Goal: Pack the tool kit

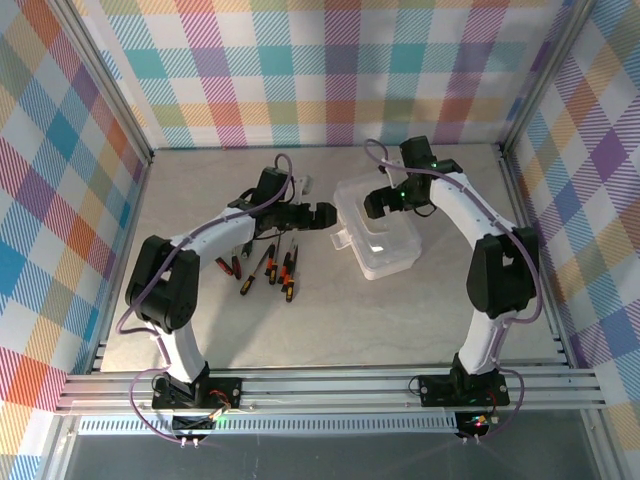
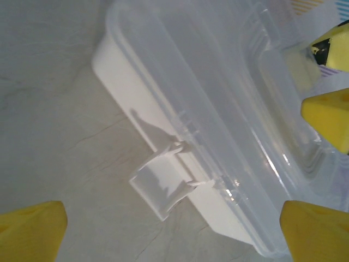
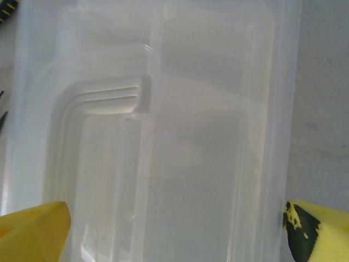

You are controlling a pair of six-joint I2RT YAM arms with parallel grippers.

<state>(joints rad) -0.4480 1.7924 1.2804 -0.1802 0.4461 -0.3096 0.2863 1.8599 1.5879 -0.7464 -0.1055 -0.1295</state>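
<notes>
The tool kit box, translucent white with its lid down, lies right of the table's centre. Its side latch sticks out over the table. My left gripper is open beside the box's left side, and its yellow fingertips straddle the latch without touching it. My right gripper hovers open over the lid, fingertips wide apart and nothing between them. Several small screwdrivers with red, orange and black handles lie on the table left of the box.
The grey table is fenced by metal rails and plaid walls. A small white object lies behind the left arm. The right gripper's yellow fingers stand close to the left gripper over the box.
</notes>
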